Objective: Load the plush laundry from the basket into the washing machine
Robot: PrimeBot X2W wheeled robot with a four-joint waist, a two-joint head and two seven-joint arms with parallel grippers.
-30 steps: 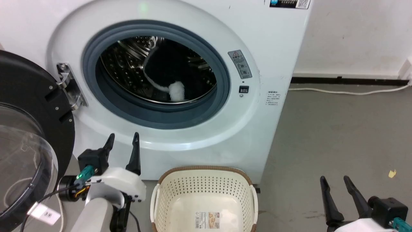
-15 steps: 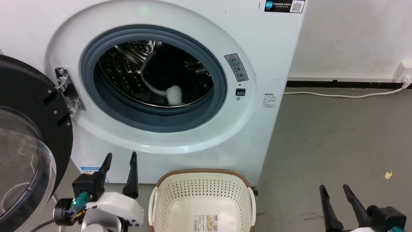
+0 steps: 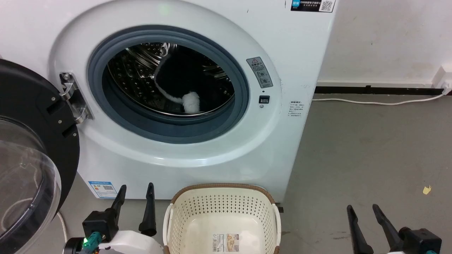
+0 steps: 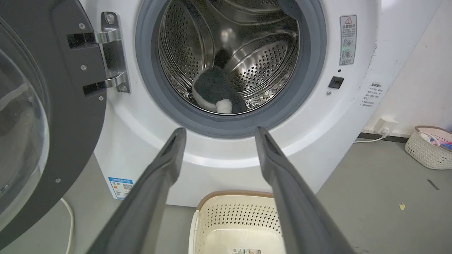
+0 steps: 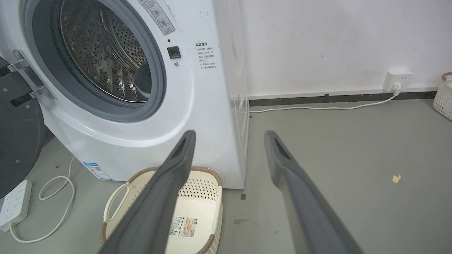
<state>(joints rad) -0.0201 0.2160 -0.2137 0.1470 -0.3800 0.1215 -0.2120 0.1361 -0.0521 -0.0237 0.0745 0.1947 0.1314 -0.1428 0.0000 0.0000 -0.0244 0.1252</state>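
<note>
Head view: the washer [image 3: 272,148] takes up the upper left and centre, with its door [image 3: 39,102] swung open at the left edge. The plush [image 3: 187,77] lies inside the drum [image 3: 141,77] — black fur, one white paw near the lower lip of the opening. The basket [image 3: 219,187] stands on the floor [image 3: 353,148] at bottom centre, just before the washer, the label [image 3: 227,241] on its bottom showing. The left pincer [image 3: 137,186] is at lower left beside the basket, released, fingers apart and holding nothing. The right pincer [image 3: 362,207], at lower right and well apart from the basket, is likewise released.

Left wrist view: the two fingers spread wide across the lower half, pointing toward the drum mouth, where the plush sits low in the middle. The basket's rim shows at the bottom between them — a second basket [image 4: 429,148] stands at the right edge.

Right wrist view: the fingers are parted, framing the washer's right corner and the floor. The basket is at lower left, and a power strip [image 5: 14,201] is at the left edge.
</note>
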